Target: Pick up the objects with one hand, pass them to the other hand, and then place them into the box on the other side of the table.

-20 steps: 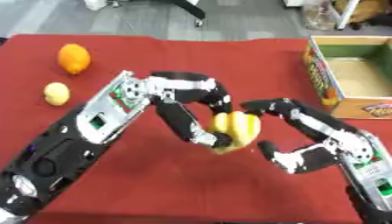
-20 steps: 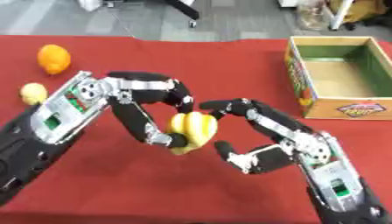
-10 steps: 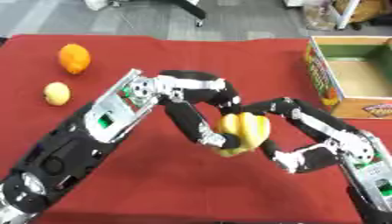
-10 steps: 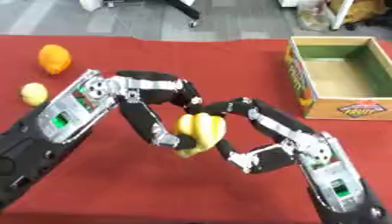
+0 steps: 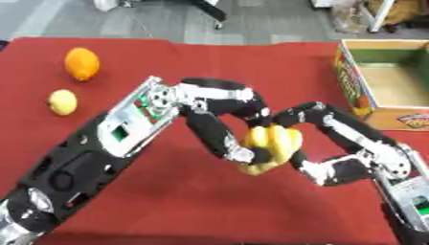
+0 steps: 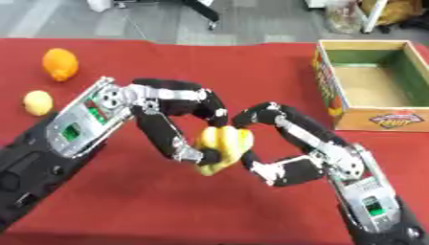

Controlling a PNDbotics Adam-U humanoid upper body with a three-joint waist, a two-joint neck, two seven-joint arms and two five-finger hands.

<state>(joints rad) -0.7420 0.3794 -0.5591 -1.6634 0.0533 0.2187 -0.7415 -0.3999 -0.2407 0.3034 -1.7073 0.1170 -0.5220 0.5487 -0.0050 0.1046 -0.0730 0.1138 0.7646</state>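
Note:
A yellow bell pepper hangs above the middle of the red table, between both hands. My left hand comes in from the left, its fingers curled round the pepper's left side. My right hand reaches in from the right, with fingers over the top and thumb below, curling round the pepper's right side. An orange and a small lemon lie at the far left. The open cardboard box stands at the right edge, with nothing showing inside.
The red cloth covers the whole table. Beyond its far edge is grey floor with a chair base.
My left hand and the pepper have drifted a little to the right, and my right hand's fingers have closed further round the pepper.

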